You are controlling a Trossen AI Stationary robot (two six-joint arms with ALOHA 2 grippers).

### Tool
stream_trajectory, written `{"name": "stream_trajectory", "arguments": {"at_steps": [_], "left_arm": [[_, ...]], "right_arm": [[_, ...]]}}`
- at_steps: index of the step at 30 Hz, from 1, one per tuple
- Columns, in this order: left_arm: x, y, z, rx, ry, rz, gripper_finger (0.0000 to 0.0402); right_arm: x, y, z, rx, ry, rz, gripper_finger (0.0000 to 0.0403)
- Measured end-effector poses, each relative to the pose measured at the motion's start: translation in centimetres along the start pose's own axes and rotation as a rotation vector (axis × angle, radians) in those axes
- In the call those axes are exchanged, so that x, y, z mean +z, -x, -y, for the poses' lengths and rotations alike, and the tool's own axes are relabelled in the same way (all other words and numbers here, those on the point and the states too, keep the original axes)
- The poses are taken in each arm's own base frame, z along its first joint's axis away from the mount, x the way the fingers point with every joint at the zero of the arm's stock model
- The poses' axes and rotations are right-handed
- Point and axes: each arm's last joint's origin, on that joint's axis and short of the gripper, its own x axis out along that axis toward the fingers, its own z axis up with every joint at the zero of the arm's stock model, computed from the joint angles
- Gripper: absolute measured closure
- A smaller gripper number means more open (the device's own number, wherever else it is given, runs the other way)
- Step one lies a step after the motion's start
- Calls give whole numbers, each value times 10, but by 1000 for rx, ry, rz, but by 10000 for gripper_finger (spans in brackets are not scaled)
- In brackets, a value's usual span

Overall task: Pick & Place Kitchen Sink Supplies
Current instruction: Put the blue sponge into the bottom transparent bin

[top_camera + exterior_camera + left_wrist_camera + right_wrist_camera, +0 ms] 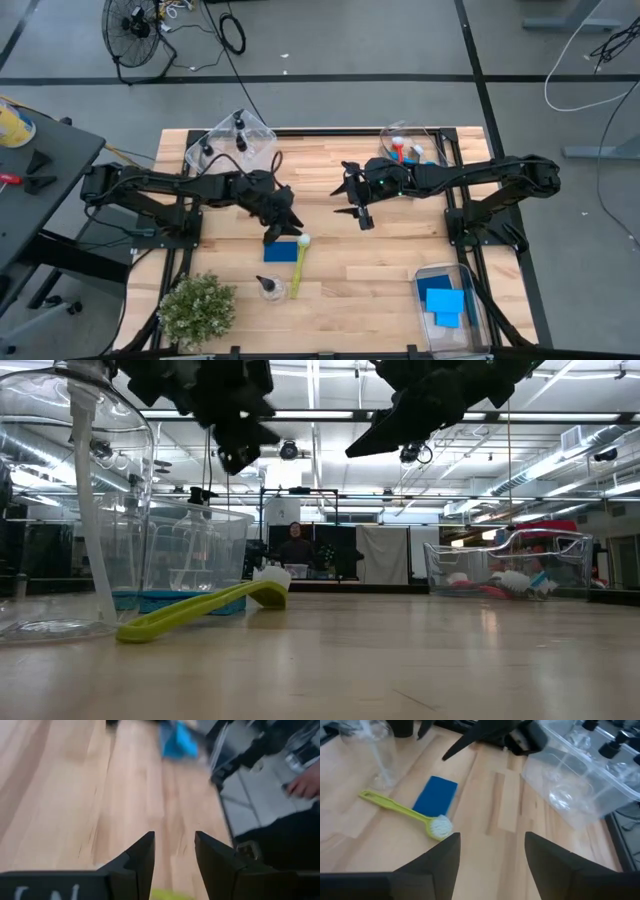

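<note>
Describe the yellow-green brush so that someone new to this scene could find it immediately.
Start at the bushy potted plant at the table's near left corner. Just right of it the yellow-green brush lies flat beside a blue sponge. It has a long slim handle and white bristle head.

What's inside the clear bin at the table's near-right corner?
The near-right bin holds flat blue sponges, overlapping in a loose pile. Whatever lies beneath them is covered; nothing else shows in it.

no words or numbers can be read; only blurry white marks show on the left hand (172, 865).
</note>
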Motion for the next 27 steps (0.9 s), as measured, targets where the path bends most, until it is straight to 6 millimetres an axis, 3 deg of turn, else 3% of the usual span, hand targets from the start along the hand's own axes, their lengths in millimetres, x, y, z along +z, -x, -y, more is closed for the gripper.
{"name": "stream_trajectory", "arguments": {"at_steps": [11, 19, 27], "left_arm": [[-27, 0, -1, 71, 77, -253, 257], [-50, 3, 5, 146, 107, -448, 257], [-56, 3, 8, 272, -39, -473, 257]], "right_arm": [[-2, 0, 2, -14, 12, -18, 179], [-5, 1, 9, -118, 6, -57, 179], [-7, 2, 15, -134, -4, -61, 179]]}}
